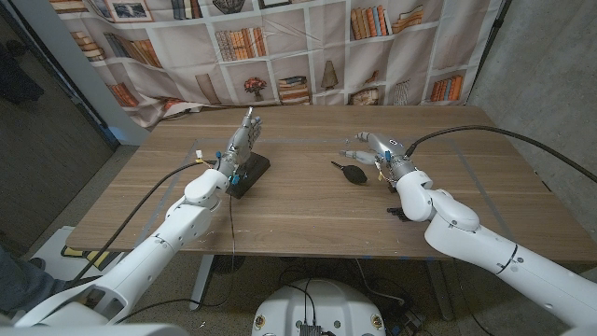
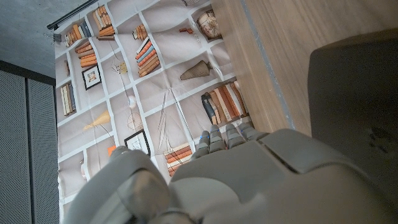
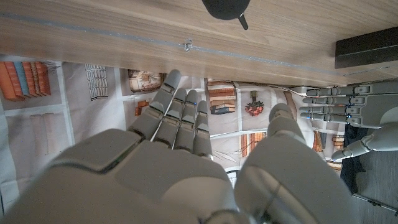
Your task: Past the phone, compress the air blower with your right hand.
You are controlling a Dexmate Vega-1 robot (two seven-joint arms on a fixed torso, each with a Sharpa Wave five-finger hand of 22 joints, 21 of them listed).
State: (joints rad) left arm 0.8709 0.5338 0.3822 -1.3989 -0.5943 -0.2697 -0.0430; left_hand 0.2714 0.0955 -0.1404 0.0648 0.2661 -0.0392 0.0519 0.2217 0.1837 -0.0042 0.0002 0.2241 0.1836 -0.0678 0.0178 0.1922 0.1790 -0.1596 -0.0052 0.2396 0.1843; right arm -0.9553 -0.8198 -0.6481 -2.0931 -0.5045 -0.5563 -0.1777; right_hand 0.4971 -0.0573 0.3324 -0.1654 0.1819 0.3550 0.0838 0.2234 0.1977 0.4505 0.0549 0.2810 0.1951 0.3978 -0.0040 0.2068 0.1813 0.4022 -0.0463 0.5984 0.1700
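Right hand hovers, fingers spread, holding nothing; black air blower lies just beside its fingertips. Left hand stands open over the phone.

White jointed arms, grey fingers with blue marks, black cables trailing.

Wooden table; black air blower lying near middle, nozzle toward left side; dark phone flat further left, well apart from blower.
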